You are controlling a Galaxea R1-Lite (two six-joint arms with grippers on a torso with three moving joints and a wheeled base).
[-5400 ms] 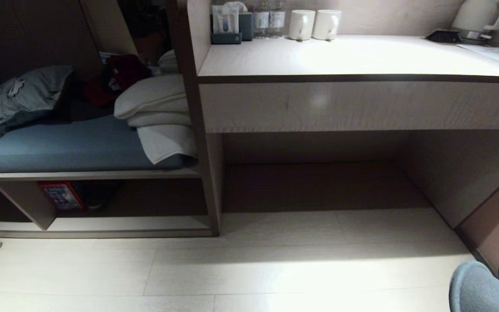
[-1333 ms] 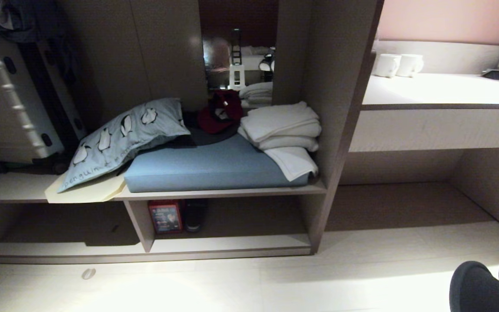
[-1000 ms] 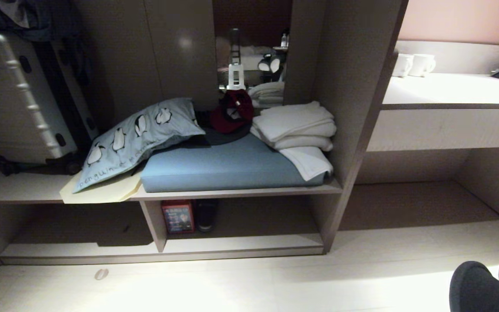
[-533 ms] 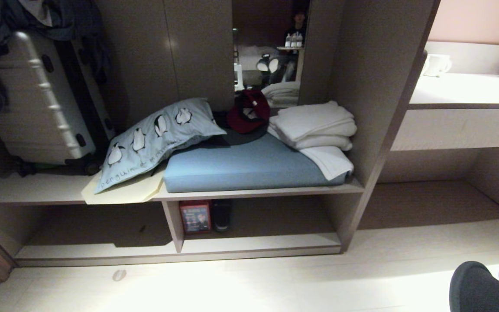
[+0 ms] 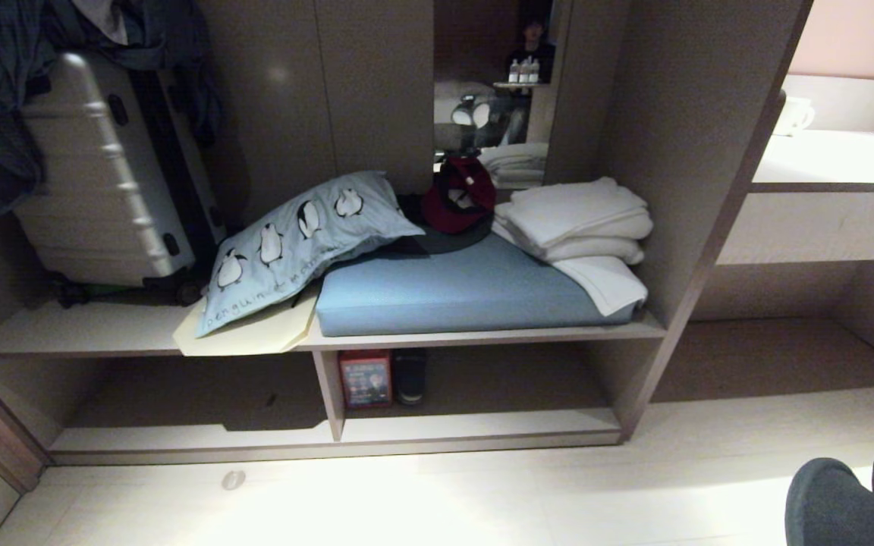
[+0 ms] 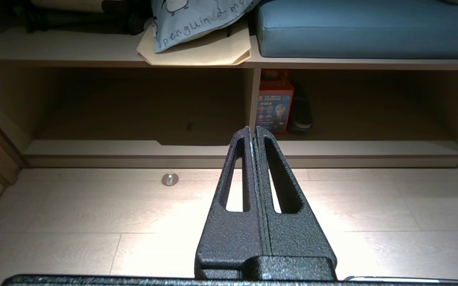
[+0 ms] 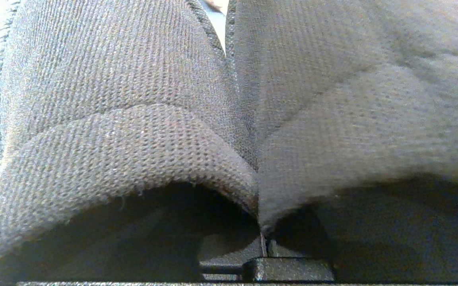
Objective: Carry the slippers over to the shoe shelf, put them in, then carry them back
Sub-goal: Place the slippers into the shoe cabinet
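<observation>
A silver suitcase (image 5: 103,174) and penguin pillow (image 5: 300,243) sit above the shoe shelf (image 5: 475,425), where a red box (image 5: 366,379) and perhaps a dark shoe (image 5: 410,376) stand. Left claw (image 6: 254,131) shut, empty. Right claw (image 7: 261,238) clamps the slippers (image 5: 850,500).

The left gripper (image 6: 255,129) is matte black with a rough, pebbled finish. Its two fingers (image 6: 240,174) are long tapering wedges, each pierced by a narrow elongated slot, and a thin pale strip lines the seam between them. They rise toward 12 o'clock from a blocky black base, with a flat black bar across at 6 o'clock. Of the right gripper (image 7: 264,243) only a black textured base block shows, at 6 o'clock.
</observation>
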